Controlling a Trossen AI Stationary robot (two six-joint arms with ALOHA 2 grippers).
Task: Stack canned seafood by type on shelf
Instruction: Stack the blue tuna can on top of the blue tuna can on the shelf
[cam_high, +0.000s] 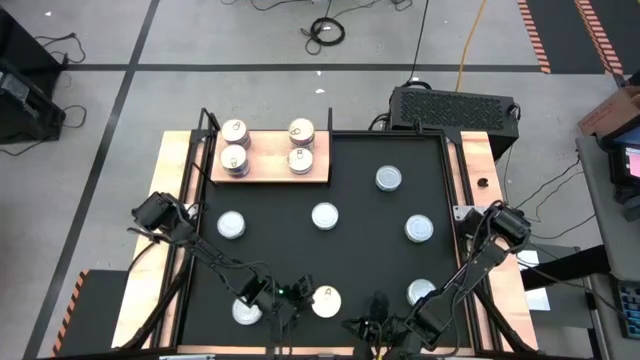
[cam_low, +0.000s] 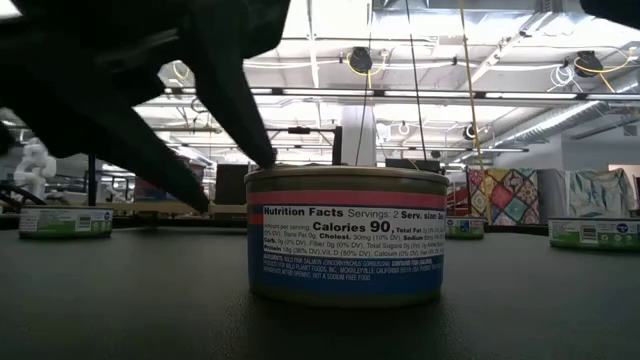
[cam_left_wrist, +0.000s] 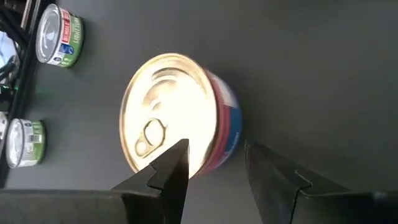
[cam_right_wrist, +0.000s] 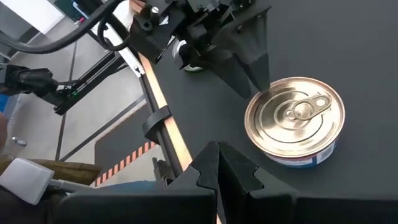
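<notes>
At upper left, the shelf (cam_high: 270, 170) held four cans (cam_high: 301, 131); the left gripper (cam_high: 300, 300) stood open beside a pull-tab tin (cam_high: 326, 301), the right gripper (cam_right_wrist: 217, 165) closed.

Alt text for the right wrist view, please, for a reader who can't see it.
A round tin with a gold pull-tab lid and a blue-and-white label stands upright on the black mat. The left gripper reaches it from beyond, one dark fingertip at the lid's rim. In the foreground the right gripper is shut and holds nothing; the table's wooden edge strip runs beside the mat.
</notes>
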